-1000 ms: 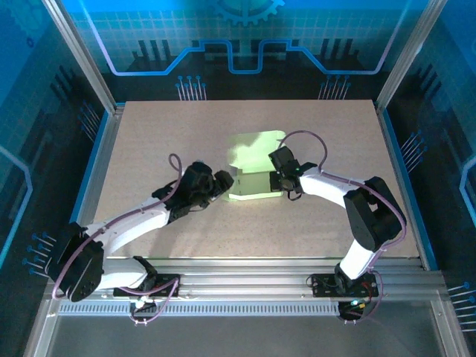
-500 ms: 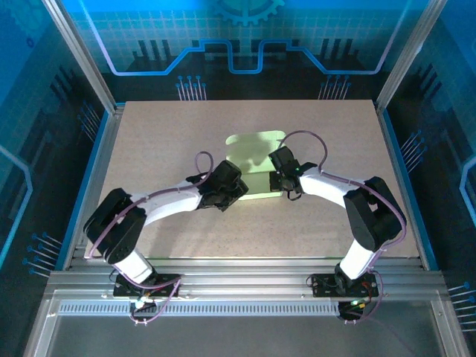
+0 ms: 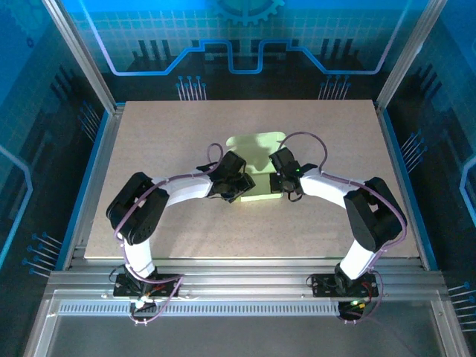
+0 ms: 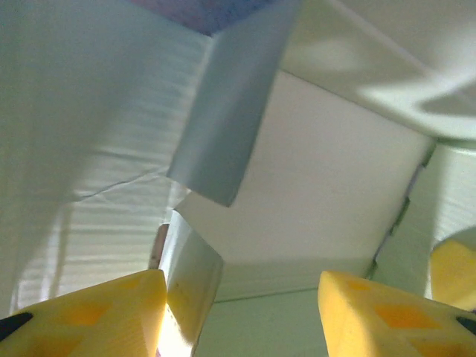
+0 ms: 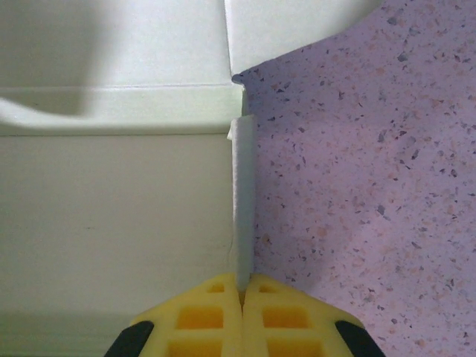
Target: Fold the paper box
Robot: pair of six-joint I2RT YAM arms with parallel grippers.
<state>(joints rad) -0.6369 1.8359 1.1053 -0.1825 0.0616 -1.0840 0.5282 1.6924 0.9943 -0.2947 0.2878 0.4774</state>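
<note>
right gripper (image 5: 240, 288) pinches a thin card flap of the paper box (image 5: 111, 208); left gripper (image 4: 242, 301) gapes at its creased panels

From above I see the whole table (image 3: 163, 134); both wrist cameras look past their fingers (image 4: 89, 312), close on the paper box (image 3: 256, 145).
</note>
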